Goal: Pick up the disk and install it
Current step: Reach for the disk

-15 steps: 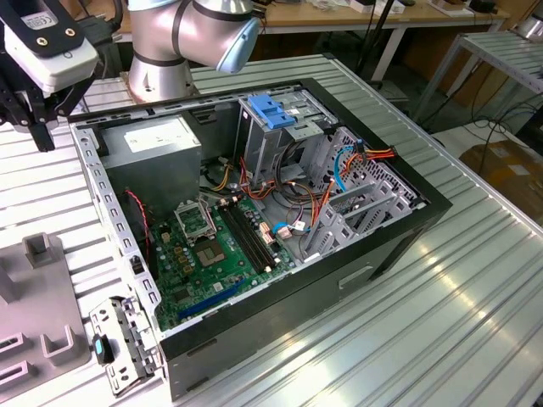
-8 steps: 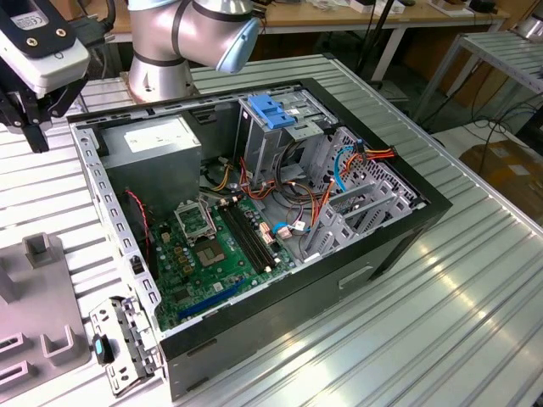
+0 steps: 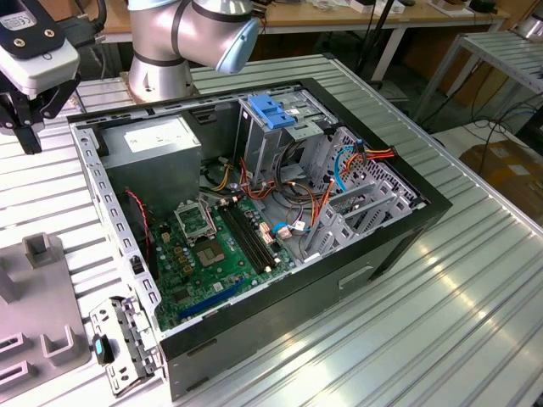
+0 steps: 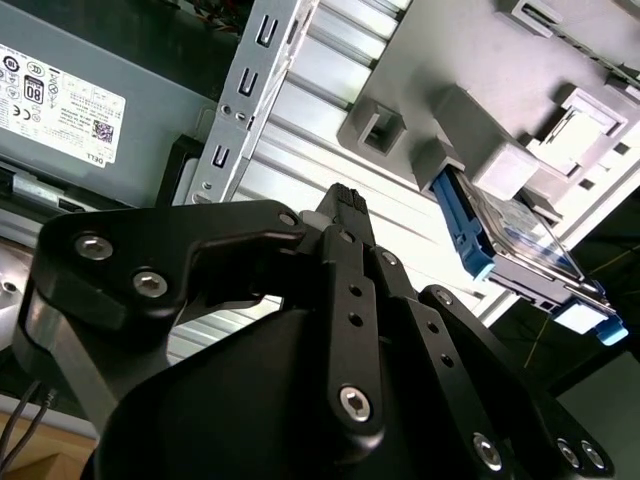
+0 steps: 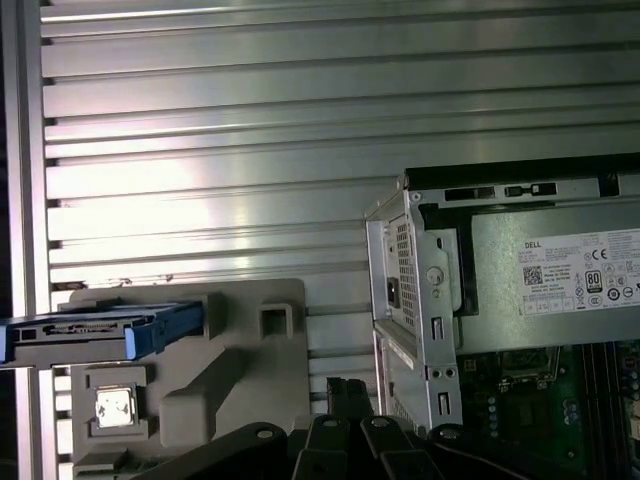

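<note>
Blue-railed disk (image 4: 525,240) on edge in the grey holder (image 4: 470,130), apart from the clenched, empty hand (image 4: 345,200).

An open black computer case (image 3: 280,309) lies on the ribbed metal worktop (image 3: 424,339). Inside, a grey power-supply box (image 3: 153,144) with a white sticker sits beside a green motherboard (image 3: 204,254). A blue latch (image 3: 271,110) tops the metal drive cage (image 3: 263,157), with orange and blue cables (image 3: 377,155) nearby. A grey fixture block (image 3: 42,297) rests at the exterior view's left
</note>
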Controlling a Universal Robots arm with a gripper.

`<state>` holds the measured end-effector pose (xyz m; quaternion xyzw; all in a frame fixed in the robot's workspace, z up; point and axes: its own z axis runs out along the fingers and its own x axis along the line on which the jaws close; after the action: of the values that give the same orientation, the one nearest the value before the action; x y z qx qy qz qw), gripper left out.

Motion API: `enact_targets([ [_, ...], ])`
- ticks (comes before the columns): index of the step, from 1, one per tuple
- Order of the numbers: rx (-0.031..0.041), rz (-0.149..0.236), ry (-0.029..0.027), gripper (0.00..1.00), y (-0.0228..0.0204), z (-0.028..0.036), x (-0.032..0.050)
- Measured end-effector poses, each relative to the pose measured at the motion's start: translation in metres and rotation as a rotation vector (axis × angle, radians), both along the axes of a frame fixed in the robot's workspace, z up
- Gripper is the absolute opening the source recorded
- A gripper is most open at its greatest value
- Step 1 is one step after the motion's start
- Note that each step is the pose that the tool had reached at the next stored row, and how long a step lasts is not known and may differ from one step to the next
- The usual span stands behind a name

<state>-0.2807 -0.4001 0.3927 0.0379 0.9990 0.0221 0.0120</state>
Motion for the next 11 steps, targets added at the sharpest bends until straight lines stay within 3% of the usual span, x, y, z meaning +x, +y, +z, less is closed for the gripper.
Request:
enact_targets([
  [11, 0.0000, 0.000, 0.0000, 0.11, 0.0000, 0.0000, -0.0068],
])
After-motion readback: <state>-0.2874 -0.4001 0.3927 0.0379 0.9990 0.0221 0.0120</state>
